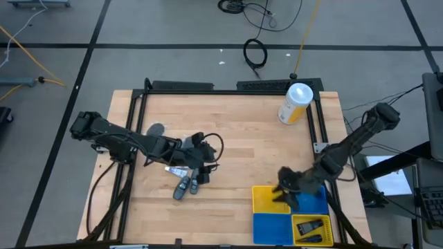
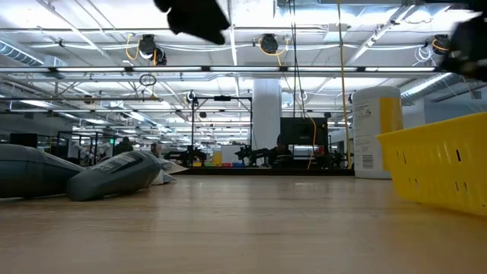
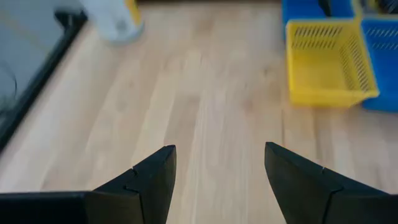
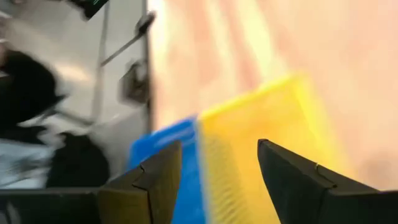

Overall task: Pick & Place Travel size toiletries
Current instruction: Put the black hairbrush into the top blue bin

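The travel size toiletries lie in a small pile on the wooden table left of centre: dark grey oblong pieces and a white tube. My left gripper hovers just beyond the pile, open, with only bare wood between its fingers. My right gripper hangs open over the yellow basket at the near right, with nothing between its fingers. A dark item lies in a second yellow bin.
A large white-and-yellow canister stands at the far right. Blue bins adjoin the yellow basket at the near right corner. A black frame runs along the table's edges. Bare wood lies mid-table.
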